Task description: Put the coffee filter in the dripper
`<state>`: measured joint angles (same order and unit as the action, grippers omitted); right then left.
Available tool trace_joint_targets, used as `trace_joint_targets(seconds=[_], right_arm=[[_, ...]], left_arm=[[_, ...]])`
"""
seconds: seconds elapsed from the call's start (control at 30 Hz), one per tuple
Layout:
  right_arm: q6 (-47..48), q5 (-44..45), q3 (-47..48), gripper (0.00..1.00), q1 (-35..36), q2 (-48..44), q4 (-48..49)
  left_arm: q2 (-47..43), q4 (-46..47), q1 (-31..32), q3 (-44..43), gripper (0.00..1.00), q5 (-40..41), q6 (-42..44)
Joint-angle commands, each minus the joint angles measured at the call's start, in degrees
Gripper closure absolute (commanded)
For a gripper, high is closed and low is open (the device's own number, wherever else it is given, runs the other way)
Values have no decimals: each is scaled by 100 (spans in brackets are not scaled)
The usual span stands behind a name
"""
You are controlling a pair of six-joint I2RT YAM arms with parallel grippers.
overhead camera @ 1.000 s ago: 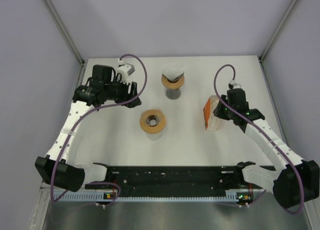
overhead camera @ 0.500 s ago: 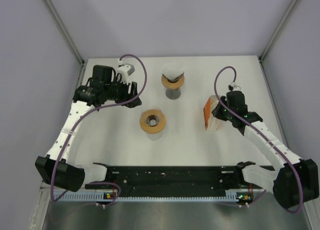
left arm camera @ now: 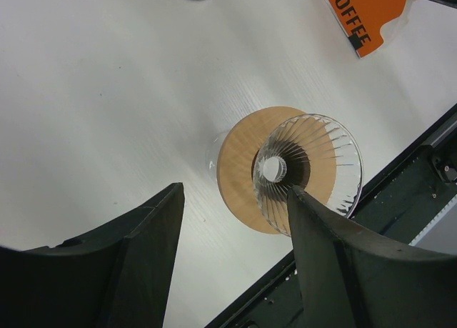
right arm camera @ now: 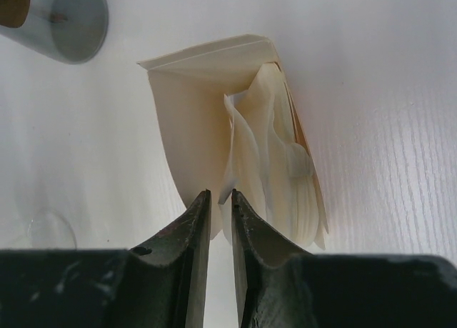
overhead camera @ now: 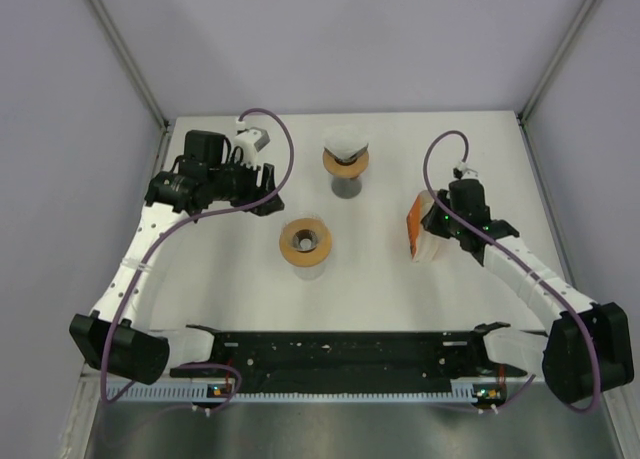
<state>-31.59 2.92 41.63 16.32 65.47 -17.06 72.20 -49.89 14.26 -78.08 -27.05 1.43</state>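
The glass dripper [overhead camera: 305, 241] with a wooden collar stands mid-table; the left wrist view shows it [left arm camera: 307, 171] empty, just beyond the right finger. A stack of cream coffee filters [right arm camera: 268, 164] sticks out of an opened orange pack [overhead camera: 425, 227] at the right. My right gripper [overhead camera: 443, 222] is at the pack's mouth, and its jaws [right arm camera: 221, 196] are pinched down to a narrow slit on the near edge of one coffee filter. My left gripper [overhead camera: 262, 189] hovers at the back left, open and empty [left arm camera: 235, 192].
A second dripper on a grey stand [overhead camera: 346, 164] holds something white at the back centre; its round base [right arm camera: 75, 21] shows in the right wrist view. The pack's orange flap [left arm camera: 368, 10] reads COFFEE. A black rail [overhead camera: 350, 354] runs along the near edge.
The right gripper's jaws have narrowed onto the filter's edge, and that arm has crept slightly left toward the pack. The left arm has not moved.
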Motion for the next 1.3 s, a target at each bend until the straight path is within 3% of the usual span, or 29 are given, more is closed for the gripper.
trace_joint_targets(seconds=[0.0,0.17,0.33,0.67,1.03,1.13,1.27], right_arm=[[4,-37,-67,82,-23,141,378],[22,-37,-76,83,-15,273,432],[127,-133,-67,100,-23,203,493],[514,-108,670,100,-14,-385,-419],[1049,-538,2515,100,55,-729,-1826],[1628,-704,3157,100,432,-703,-1915],[2831,-49,4158,100,1749,-335,-2064]], left_arm=[[-180,216,-29,56,35,-134,-46],[-198,199,-37,56,35,-169,-38],[-198,199,-37,92,35,-169,-29],[-198,102,-46,-23,35,-116,50],[-172,14,-116,-251,35,-169,42],[-154,-21,-204,-391,35,-178,24],[-128,-65,-336,-637,34,-204,-55]])
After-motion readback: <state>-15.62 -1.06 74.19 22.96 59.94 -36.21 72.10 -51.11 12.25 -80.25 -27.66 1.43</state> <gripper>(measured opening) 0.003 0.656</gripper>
